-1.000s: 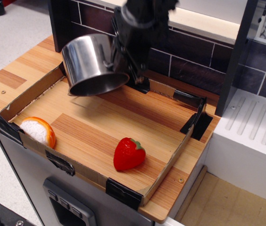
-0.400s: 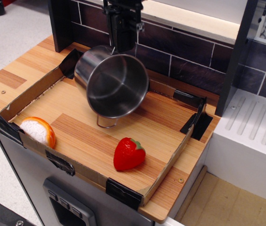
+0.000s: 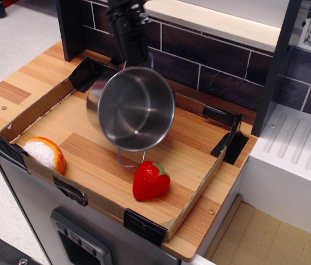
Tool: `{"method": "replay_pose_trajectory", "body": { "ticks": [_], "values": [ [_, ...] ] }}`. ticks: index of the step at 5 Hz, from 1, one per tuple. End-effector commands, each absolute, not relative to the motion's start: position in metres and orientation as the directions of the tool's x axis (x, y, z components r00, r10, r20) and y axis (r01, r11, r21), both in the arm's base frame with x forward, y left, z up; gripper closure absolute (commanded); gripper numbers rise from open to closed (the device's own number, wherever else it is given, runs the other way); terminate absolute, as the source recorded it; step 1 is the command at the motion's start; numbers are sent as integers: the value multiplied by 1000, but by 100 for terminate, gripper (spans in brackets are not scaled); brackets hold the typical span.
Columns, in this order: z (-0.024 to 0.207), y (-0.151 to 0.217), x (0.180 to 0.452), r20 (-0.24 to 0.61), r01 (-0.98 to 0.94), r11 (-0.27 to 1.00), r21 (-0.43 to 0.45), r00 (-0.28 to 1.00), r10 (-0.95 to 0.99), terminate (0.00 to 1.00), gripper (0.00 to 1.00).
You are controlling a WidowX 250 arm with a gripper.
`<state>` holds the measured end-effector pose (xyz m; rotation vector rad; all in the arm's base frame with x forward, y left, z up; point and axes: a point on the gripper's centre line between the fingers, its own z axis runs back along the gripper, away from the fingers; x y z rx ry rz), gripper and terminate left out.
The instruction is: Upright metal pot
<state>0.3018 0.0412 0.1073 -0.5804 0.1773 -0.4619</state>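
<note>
The metal pot (image 3: 135, 107) is shiny steel and hangs tilted over the middle of the wooden tray, its open mouth facing me. One thin wire handle (image 3: 129, 158) hangs from its low rim just above the wood. My gripper (image 3: 135, 58) is a dark arm coming down from the top; it is shut on the pot's upper wire handle. The fingertips are partly hidden behind the rim.
A red toy strawberry (image 3: 150, 180) lies just below the pot near the tray's front. An orange-and-white toy (image 3: 45, 154) lies at the front left corner. A low cardboard wall (image 3: 31, 110) with black taped corners rings the tray. A dark tiled wall (image 3: 210, 61) stands behind.
The pot has swung from mouth-down at the back left to mouth facing me, and has moved toward the tray's middle and slightly lower. The arm has shifted left.
</note>
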Motion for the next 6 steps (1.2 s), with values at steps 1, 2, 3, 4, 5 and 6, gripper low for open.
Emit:
{"method": "replay_pose_trajectory", "body": {
  "ticks": [1, 2, 3, 4, 5, 6],
  "values": [
    [105, 60, 305, 45, 407, 718, -565, 884, -466, 0, 100],
    [99, 72, 311, 65, 414, 753, -512, 893, -446, 0, 100],
    [94, 83, 313, 96, 427, 754, -499, 892, -442, 0, 100],
    [90, 99, 311, 102, 424, 794, -435, 900, -424, 0, 100],
    [87, 118, 309, 115, 379, 889, -257, 925, -361, 0, 100],
    [82, 126, 313, 183, 312, 949, 37, 932, -313, 0, 100]
  ]
}}
